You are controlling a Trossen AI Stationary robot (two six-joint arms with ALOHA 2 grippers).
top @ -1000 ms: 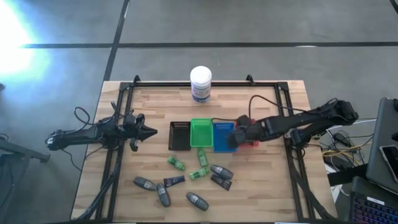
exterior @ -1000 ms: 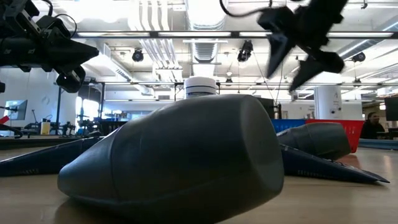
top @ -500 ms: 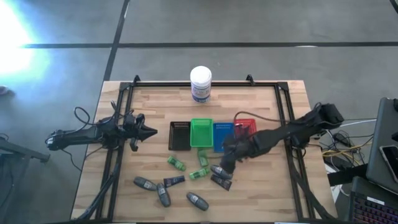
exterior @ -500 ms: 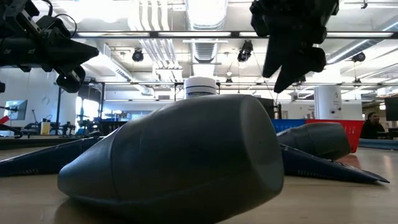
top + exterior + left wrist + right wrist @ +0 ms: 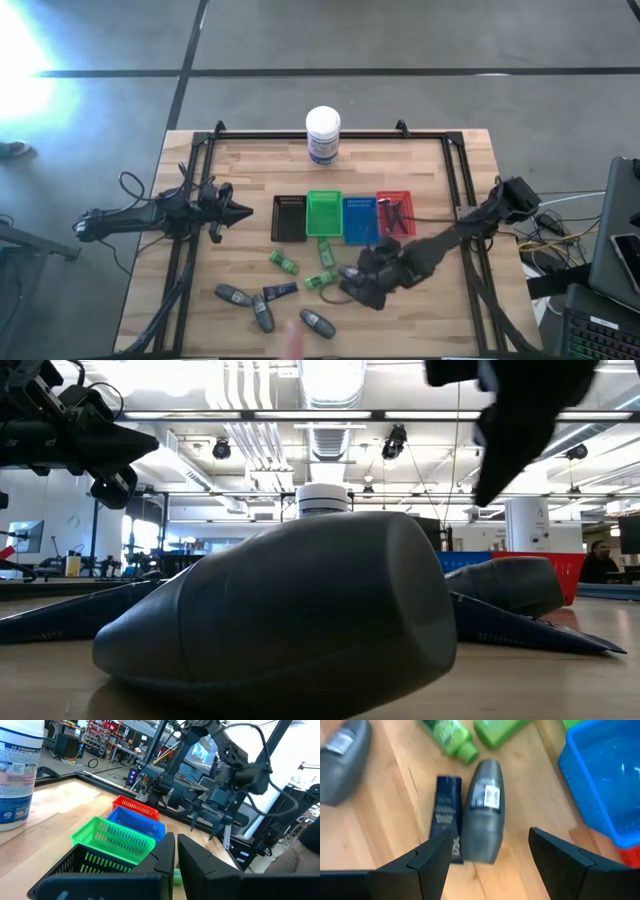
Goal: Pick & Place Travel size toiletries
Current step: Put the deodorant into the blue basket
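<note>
A dark navy flat tube [image 5: 446, 819] lies just beside the grey oval mini bottle [image 5: 485, 811]; bare wooden worktop [image 5: 535, 795] flanks its other side.

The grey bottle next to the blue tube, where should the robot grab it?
Grip the grey bottle across its narrow middle, coming straight down from above. It lies flat and oval, touching the navy tube along one long side, so one finger must slip between them. The right tool hangs open over it already, fingers either side.

Right gripper [image 5: 362, 288] fingers [image 5: 432, 857] spread
</note>
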